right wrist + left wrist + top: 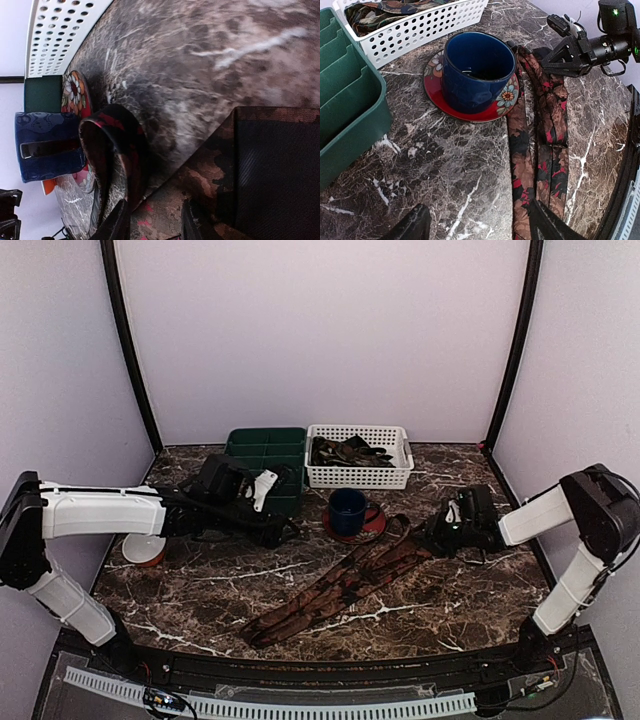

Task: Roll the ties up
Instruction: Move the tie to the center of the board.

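Left gripper (479, 217) hovers over the brown marble table (200, 590), jaws spread wide, holding nothing. The long dark brown-and-red patterned fabric ties (340, 585) lie diagonally mid-table, their far end curled up beside the blue mug (475, 75). Right gripper (155, 210) sits at that end, fingers straddling fabric. Whether they are clamped, I cannot tell.

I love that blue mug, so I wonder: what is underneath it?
A red flowered saucer on the marble table. Only its rim shows; the mug covers its middle.
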Controlling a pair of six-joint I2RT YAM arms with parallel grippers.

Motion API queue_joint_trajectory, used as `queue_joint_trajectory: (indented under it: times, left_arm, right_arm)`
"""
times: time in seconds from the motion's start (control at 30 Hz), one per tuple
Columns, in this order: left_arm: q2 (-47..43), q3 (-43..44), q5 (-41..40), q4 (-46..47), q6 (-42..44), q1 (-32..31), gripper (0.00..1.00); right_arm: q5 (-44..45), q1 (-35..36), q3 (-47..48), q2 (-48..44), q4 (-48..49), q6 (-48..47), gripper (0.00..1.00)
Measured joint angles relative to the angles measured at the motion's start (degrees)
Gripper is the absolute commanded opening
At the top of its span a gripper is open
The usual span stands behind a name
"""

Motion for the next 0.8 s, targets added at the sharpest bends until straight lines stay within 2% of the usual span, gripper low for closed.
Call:
queue_joint_trajectory:
  times: [0.17, 0.33, 0.4, 0.57, 0.7, 0.8]
  left_arm:
    - [0.8, 1.9, -0.9, 0.1, 0.9, -0.1, 0.69]
    - [2.3, 3.4, -1.5, 0.1, 1.4, -0.1, 0.69]
    - [3.0, 3.9, -1.6, 0.1, 1.4, -0.1, 0.69]
    - [3.8, 4.3, -1.7, 0.1, 1.7, -0.1, 0.69]
    - [3.8, 4.3, -1.9, 0.1, 2.1, -0.1, 0.69]
    - [3.7, 4.3, -2.3, 0.1, 2.5, -0.1, 0.69]
  right_arm:
    - [-0.9, -5.4, -9.4, -8.3, 1.6, 3.7, 0.3]
    - [2.5, -11.2, -16.1, -23.7, -10.3, 4.8, 0.31]
    - [5.2, -12.7, -15.9, -28.5, -16.0, 3.5, 0.36]
    - [6.1, -13.6, -9.3, -31.6, -22.7, -5.3, 0.5]
    - [4.2, -11.3, -0.4, -27.8, -22.8, -14.1, 0.53]
    - [5.5, -5.2, 7.3, -22.7, -24.4, -21.2, 0.54]
